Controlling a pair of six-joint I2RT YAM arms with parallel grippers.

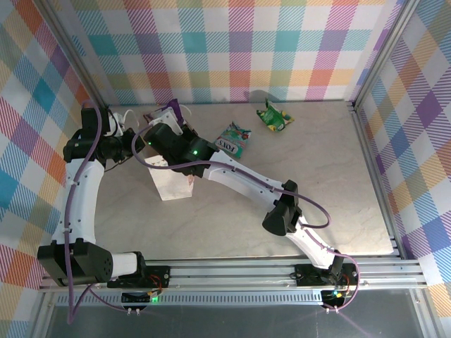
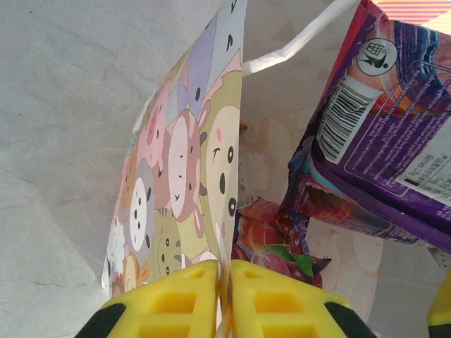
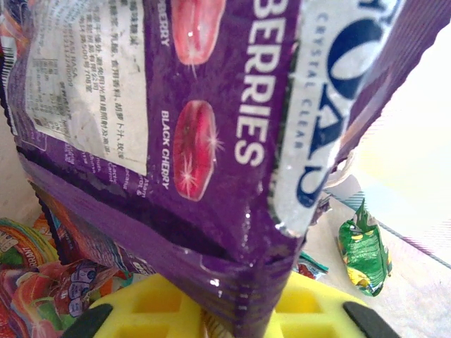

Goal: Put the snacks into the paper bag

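Two claws meet far left: the right claw (image 3: 232, 313) clenches a purple packet (image 3: 176, 105) at the mouth of the paper bag (image 2: 190, 162), whose wall the left claw (image 2: 224, 296) pinches. A teal packet (image 1: 234, 139) and a green packet (image 1: 273, 117) lie to the right on the desk (image 1: 338, 162).

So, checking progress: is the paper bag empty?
Not empty: a red packet lies inside the paper bag, below the purple packet.

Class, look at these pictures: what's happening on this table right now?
The left gripper, jaws shut, pinches one wall of the paper bag, holding it open. The right gripper grips a purple packet at the bag's mouth, where other packets already lie. A teal packet and a green packet lie on the table.
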